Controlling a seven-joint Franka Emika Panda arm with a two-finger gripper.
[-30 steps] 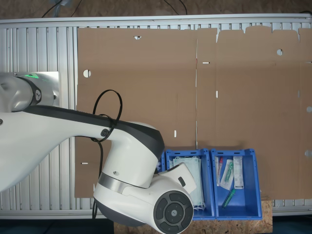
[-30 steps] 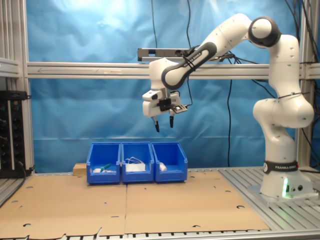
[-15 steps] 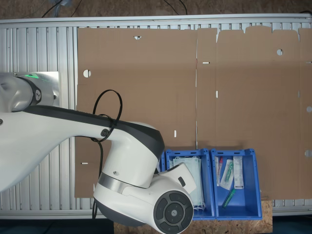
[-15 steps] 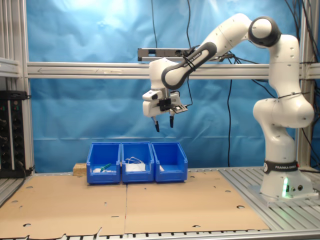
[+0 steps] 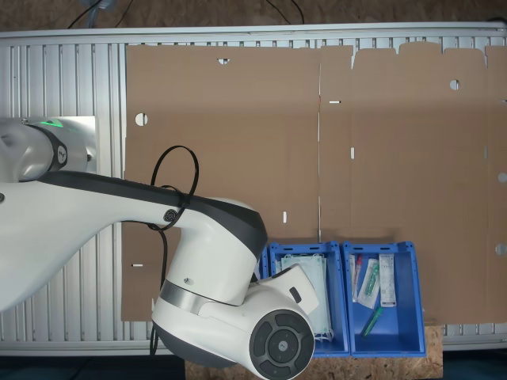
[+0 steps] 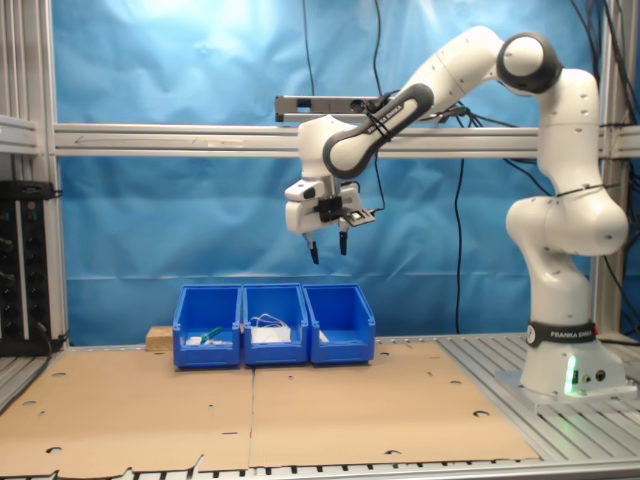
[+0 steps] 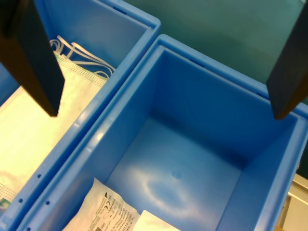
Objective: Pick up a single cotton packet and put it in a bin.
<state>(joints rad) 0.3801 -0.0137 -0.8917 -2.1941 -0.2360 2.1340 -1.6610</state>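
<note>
Glossy blue plastic bin, crinkly translucent plastic cotton packet, matt brown cardboard sheets, ribbed metal table

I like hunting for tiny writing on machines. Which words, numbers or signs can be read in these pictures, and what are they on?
Cotton packet lying in the blue bin, wrist view: dark print and small symbols, too small and blurred to read.
Dark band around the arm's base, second exterior view: pale lettering, too small to read with certainty.
I can make out no other writing.
</note>
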